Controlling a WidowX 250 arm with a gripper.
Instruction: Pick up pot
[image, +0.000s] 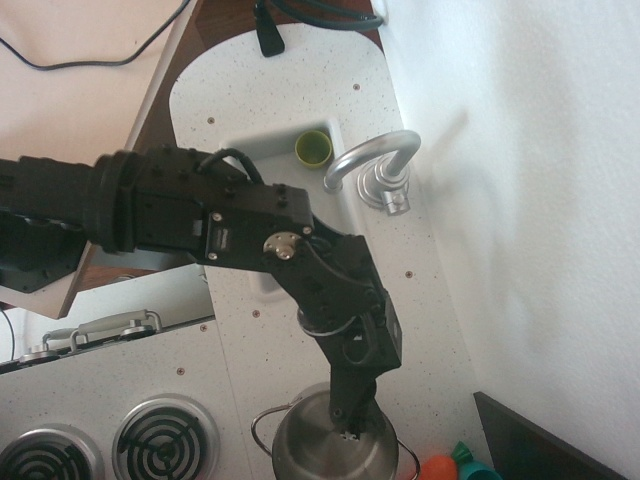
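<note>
The pot (310, 450) is a round, shiny steel pot at the bottom edge of the view, right of the stove coils. A thin wire loop handle (262, 425) sticks out on its left side. My black arm reaches in from the left and bends down. My gripper (351, 430) points into the pot's opening, over its inner right part. The fingertips are dark and close together against the shiny metal. I cannot tell whether they are open, or whether they touch the pot.
A small green cup (313, 148) sits in the white sink (262, 143), with a curved silver faucet (372, 160) beside it. Two stove coils (165, 440) lie left of the pot. An orange and teal object (445, 467) lies to its right. A white wall (520, 200) runs along the right.
</note>
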